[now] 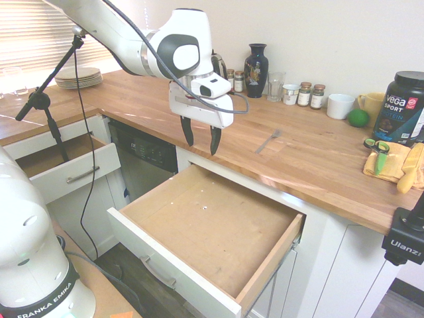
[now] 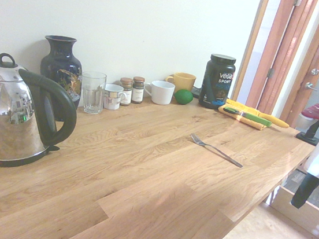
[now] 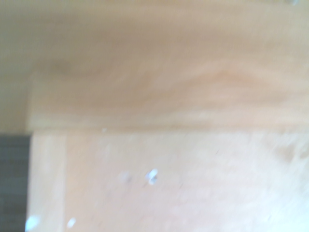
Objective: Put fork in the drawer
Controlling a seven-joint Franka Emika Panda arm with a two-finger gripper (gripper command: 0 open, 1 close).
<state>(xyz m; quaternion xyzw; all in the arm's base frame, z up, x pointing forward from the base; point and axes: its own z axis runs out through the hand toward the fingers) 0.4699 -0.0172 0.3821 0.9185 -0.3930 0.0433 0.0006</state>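
A: First exterior view, go. Counts?
B: One fork (image 1: 267, 141), on the wooden counter (image 1: 232, 122). Two open drawers: the wide one (image 1: 209, 225), the narrower one (image 1: 76, 165). One vase (image 1: 256, 71), two spice jars (image 1: 311, 95) between two cups, one green fruit (image 1: 358, 118).
A: Jaws?
B: Gripper (image 1: 201, 141) wide open, two dark curved fingers, holding nothing. Fork's well apart from it.
A: Materials?
B: Fork slim grey metal. Wide drawer: white front, bar handle, pale wood sides, flat brown bottom with white specks.
A: Second exterior view?
B: One fork, tines toward the wall. One kettle (image 2: 14, 116), shiny steel, black looped handle. One ribbed clear glass (image 2: 93, 93). One black tub (image 2: 217, 82). Jaw gap: can't tell here.
A: Wrist view?
B: Blurry. Wood grain, pale drawer bottom, white specks. No fork.
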